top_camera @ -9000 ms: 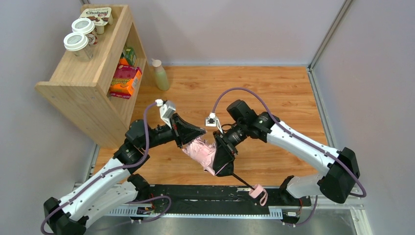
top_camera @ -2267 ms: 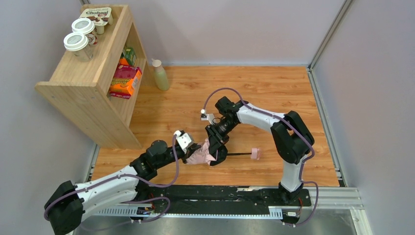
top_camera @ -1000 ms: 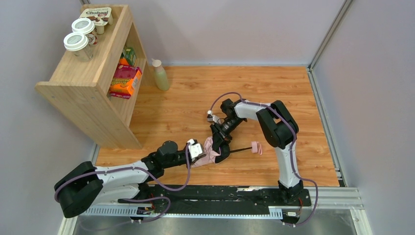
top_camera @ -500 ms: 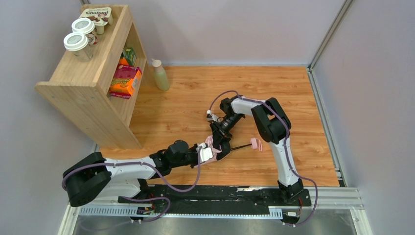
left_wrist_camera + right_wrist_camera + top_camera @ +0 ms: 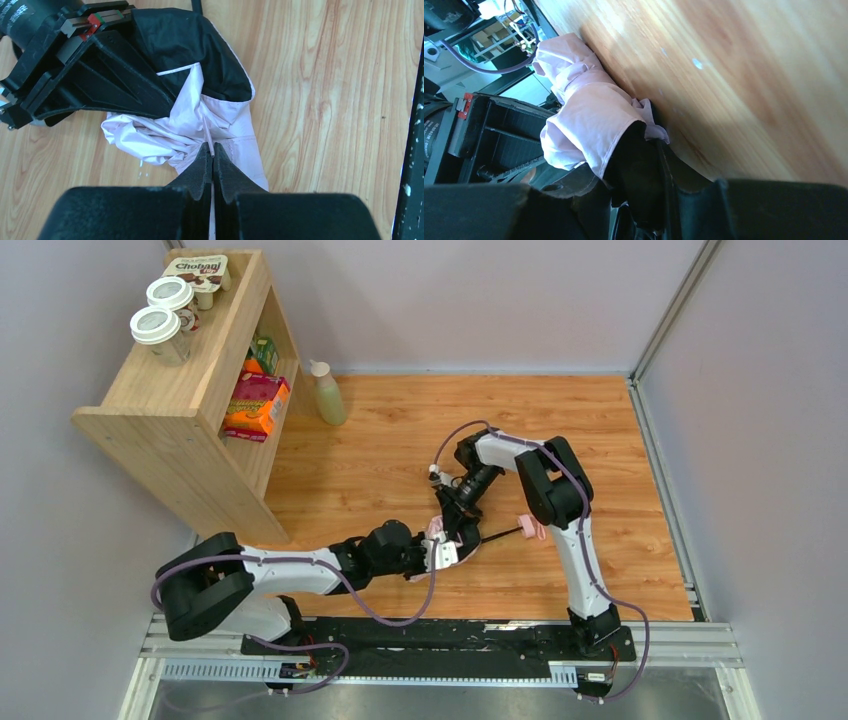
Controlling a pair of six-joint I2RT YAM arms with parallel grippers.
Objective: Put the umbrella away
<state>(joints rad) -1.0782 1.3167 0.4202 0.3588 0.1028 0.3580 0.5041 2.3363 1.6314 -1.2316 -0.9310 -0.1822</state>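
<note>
While the umbrella lies flat on the wood tabletop, near-middle of the board, both sets of fingers are on it. Standing here I see this:

- Canopy: a crumpled pale pink wad, with black lining showing where it folds back.
- Thin black shaft: pokes out of the wad to the right and ends in the small pink handle. The handle rests on the wood just beside the right arm's lower link.
- Left fingers: they come in low from the left, with the arm stretched out along the near edge. They are pressed together, tips on the near rim of the canopy. A thin pale sliver of fabric runs down the seam between them, so it reads as a pinch on a fold.
- Right fingers: they reach in from the far side, angled down onto the wad. They stand part way apart and are clamped around the bunched canopy. In the right wrist view the pink fabric bulges over one finger and the wad presses against the wood.
- The two sets of fingers sit just beside each other, with only fabric between them.

Further out:

- Wooden shelf unit: at the far left, well apart from the umbrella.
- Lidded cups: on top of the shelf unit.
- Snack boxes: inside the shelf unit.
- Pale green bottle: upright on the tabletop just beside the shelf unit.
</note>
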